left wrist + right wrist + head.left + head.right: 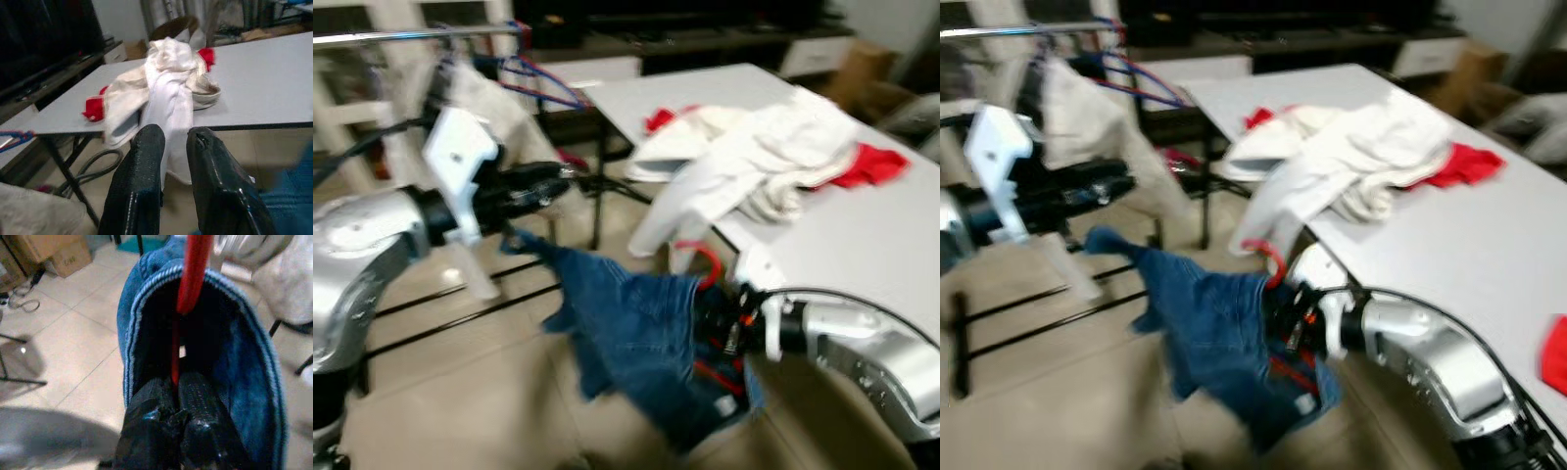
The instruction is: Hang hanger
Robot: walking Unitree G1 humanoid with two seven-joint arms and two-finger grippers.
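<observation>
The right tool [177,387] is clenched on the thin red plastic hanger [188,308], which runs up through the waistband of a pair of blue denim jeans [636,343] draped over it. In the head views this bundle hangs low, at about 6 o'clock, just off the near edge of the white counter [862,255]. The left tool [173,147] reaches forward at about 10 o'clock with its two black fingers slightly parted and nothing between them; a corner of the denim trails up near it, though motion blur leaves it unclear whether they touch.

The silver clothes rail [421,34], at 11 o'clock, already carries a pale garment [494,98] and some blue wire hangers [538,83]. A heap of white and red laundry [754,162] lies on the counter.

The step in hand looks like the carry: the loaded hanger is gripped but not yet hung. The next move calls for the left tool to take hold of the jeans.
</observation>
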